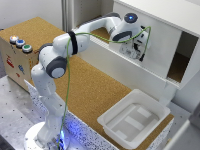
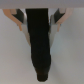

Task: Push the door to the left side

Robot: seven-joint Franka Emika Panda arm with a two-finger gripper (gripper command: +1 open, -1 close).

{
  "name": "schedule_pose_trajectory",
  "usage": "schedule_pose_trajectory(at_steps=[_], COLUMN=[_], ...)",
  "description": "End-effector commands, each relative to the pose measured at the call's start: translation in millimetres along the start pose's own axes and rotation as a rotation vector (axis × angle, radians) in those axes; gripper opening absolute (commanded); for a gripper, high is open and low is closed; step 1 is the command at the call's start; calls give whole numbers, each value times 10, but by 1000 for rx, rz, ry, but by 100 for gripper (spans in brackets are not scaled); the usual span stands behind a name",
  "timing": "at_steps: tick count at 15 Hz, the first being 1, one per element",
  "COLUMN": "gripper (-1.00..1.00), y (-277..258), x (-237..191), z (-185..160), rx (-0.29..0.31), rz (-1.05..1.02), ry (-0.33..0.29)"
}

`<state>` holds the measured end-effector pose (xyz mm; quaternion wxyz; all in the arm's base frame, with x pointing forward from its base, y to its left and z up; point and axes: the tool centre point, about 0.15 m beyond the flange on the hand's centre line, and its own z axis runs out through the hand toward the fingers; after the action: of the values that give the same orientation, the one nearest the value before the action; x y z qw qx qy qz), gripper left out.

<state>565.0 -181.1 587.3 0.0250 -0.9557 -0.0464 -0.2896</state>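
While a cardboard box [image 1: 17, 60] sits at the exterior view's far left with three round buttons [image 1: 20, 43] on its top, the arm [image 1: 62, 55] rises from its base on the speckled floor just to the box's right. A green cable [image 1: 67, 90] hangs along the arm and loops across toward the wrist. The arm reaches over a cork table [image 1: 90, 90] to the white cabinet [image 1: 165, 15].

The gripper [image 1: 135, 51] is up against the door [image 1: 150, 45], the flat white panel on the cabinet's front. To the door's left, behind the arm, a bit of the wooden inside shows; to its right a dark opening [image 1: 182, 55] is uncovered, so the door does not reach the cabinet's right end.

A shallow white tray [image 1: 157, 112] lies on the table's corner, below the door and toward the right.

In the wrist view a dark shape [image 2: 39, 42] covers the middle of a plain pale surface; the jaws are partly open, but whether they hold anything cannot be told.
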Motion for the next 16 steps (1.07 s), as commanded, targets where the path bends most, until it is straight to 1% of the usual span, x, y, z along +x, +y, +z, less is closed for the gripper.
schedule_pose_trajectory(at_steps=[1, 8, 11, 12, 13, 16], gripper=[-100, -100, -100, -100, -100, -100], y=[-436, -770, -937, -997, -1047, -1211], x=[-103, -73, -78, -79, -80, -77], z=[99, 123, 126, 134, 137, 149], rx=[-103, -99, -138, -134, -142, -125], rz=[5, -20, -48, -56, -63, -75], ry=[6, 9, 25, 22, 25, 21])
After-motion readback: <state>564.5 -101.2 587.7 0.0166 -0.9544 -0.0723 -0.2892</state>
